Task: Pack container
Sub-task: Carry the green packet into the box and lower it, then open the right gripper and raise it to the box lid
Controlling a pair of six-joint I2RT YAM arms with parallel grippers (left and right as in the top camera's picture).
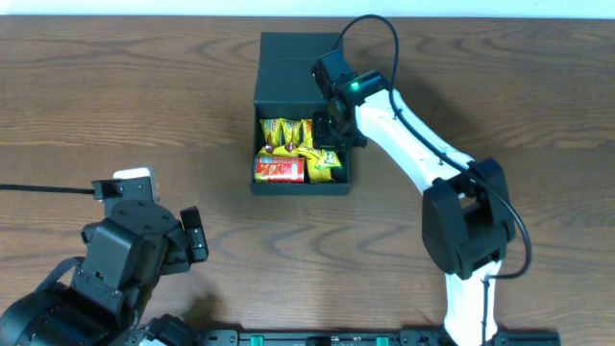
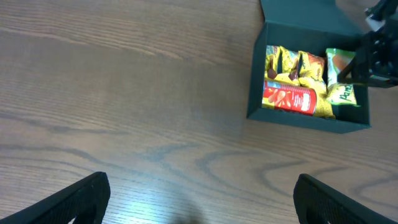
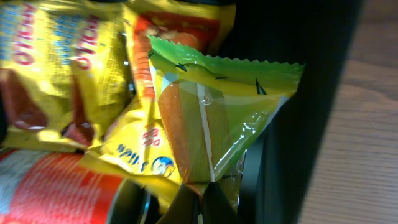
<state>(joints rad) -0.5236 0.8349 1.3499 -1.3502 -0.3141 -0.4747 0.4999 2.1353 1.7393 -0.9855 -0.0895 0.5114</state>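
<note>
Pinching the green packet (image 3: pixel 217 118) by one end in the right gripper (image 1: pixel 332 130), hanging it lengthwise just inside the container (image 1: pixel 300 188)'s right wall, beside the yellow packets (image 1: pixel 286 135) and red can (image 1: pixel 279 169). Reaching in slantwise from the container's right; hovering the left gripper (image 2: pixel 200 196) spread wide, well off its near-left corner.

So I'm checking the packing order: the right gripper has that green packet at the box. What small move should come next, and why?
Probably lower it a touch and open the jaws. The right gripper pinches the green packet inside the container, near its right wall, beside the yellow packets and the red can, so a release should leave it packed.
</note>
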